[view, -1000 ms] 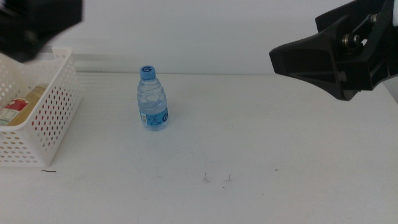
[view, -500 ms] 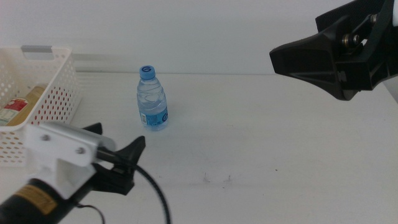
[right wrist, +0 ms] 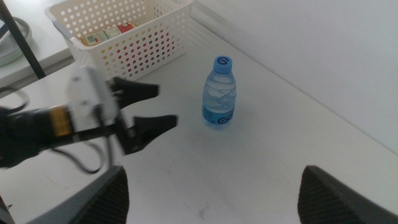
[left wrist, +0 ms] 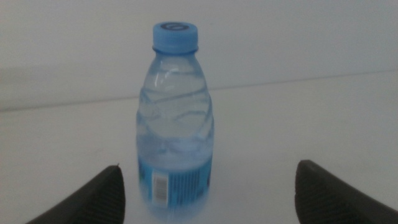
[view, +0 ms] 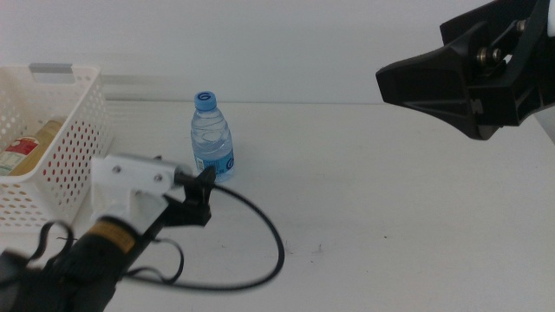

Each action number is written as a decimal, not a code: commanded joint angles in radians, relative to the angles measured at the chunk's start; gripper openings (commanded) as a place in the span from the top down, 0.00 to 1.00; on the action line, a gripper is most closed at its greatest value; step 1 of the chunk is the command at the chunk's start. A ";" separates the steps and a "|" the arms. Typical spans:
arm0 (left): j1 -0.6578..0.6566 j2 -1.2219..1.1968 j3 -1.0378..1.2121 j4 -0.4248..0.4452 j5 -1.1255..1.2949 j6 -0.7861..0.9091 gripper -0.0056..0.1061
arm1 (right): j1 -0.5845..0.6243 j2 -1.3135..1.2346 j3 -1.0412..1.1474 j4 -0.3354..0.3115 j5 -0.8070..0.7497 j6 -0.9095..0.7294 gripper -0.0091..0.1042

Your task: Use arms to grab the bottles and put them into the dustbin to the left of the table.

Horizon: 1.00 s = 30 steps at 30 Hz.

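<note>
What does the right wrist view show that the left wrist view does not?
Only the right wrist view shows the dustbin with bottles lying inside, and the whole left gripper, open, short of the water bottle. Only the left wrist view shows that bottle's label barcode. Both show the upright blue-capped bottle on the table. The right gripper waits, open, high above the table.

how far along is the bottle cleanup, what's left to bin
Mostly done: the yellow juice bottle and the red soda can already lie in the white perforated plastic basket. In hand: the left gripper, jaws open, is lined up close to the clear water bottle with blue cap, which stands upright on the white table. Grasping and binning it remain. The right gripper waits above, open.
</note>
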 commanded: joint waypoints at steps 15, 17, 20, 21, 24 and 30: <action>0.114 0.391 -0.427 0.184 0.065 -0.060 0.11 | 0.001 -0.004 -0.005 -0.003 -0.003 -0.009 0.12; 0.114 0.429 -0.469 0.173 0.077 -0.039 0.11 | 0.001 -0.004 -0.005 -0.003 -0.003 -0.009 0.12; 0.114 0.485 -0.523 0.157 0.092 -0.039 0.11 | 0.001 -0.004 -0.005 -0.003 -0.003 -0.009 0.12; 0.114 0.504 -0.542 0.157 0.092 -0.039 0.11 | 0.001 -0.004 -0.005 -0.003 -0.003 -0.009 0.12; 0.114 0.545 -0.585 0.172 0.092 -0.041 0.11 | 0.001 -0.004 -0.005 -0.003 -0.003 -0.009 0.12; 0.114 0.587 -0.646 0.137 0.090 -0.036 0.15 | 0.001 -0.004 -0.005 -0.003 -0.003 -0.009 0.12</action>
